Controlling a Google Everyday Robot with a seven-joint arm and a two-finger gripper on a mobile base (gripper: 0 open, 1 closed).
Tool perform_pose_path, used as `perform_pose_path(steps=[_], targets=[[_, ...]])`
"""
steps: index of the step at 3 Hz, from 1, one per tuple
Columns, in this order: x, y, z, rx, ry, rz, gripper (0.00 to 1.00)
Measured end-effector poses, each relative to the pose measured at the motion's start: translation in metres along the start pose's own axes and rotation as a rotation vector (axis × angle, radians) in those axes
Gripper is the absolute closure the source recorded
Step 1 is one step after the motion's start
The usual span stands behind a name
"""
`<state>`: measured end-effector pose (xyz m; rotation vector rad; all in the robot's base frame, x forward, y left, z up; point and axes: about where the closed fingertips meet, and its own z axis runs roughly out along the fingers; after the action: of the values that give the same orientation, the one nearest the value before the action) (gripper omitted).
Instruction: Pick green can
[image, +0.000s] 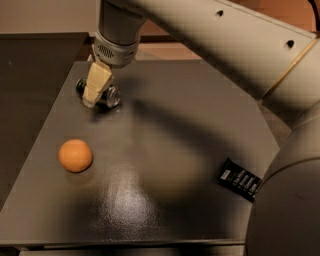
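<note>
The green can (111, 95) lies on its side at the far left of the dark table (175, 150). Its shiny silver end shows to the right of my gripper and its dark end (80, 87) to the left. My gripper (93, 98) hangs from the grey wrist (116, 42) and reaches down right over the middle of the can, hiding most of its body. I cannot tell whether it touches the can.
An orange ball (75, 155) sits at the left front of the table. A flat black snack bar wrapper (240, 180) lies at the right front. The pale arm (235, 45) crosses the top right, and a rounded part of it (287, 205) fills the lower right corner.
</note>
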<state>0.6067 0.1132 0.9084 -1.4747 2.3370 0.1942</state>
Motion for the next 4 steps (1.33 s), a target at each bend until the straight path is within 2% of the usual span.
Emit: perform_pose_path(steps=[2, 4], targets=[[-0.028, -0.014, 0.051, -0.015, 0.084, 0.026, 0.00], [-0.037, -0.012, 0.087, -0.042, 0.170, 0.025, 0.00]])
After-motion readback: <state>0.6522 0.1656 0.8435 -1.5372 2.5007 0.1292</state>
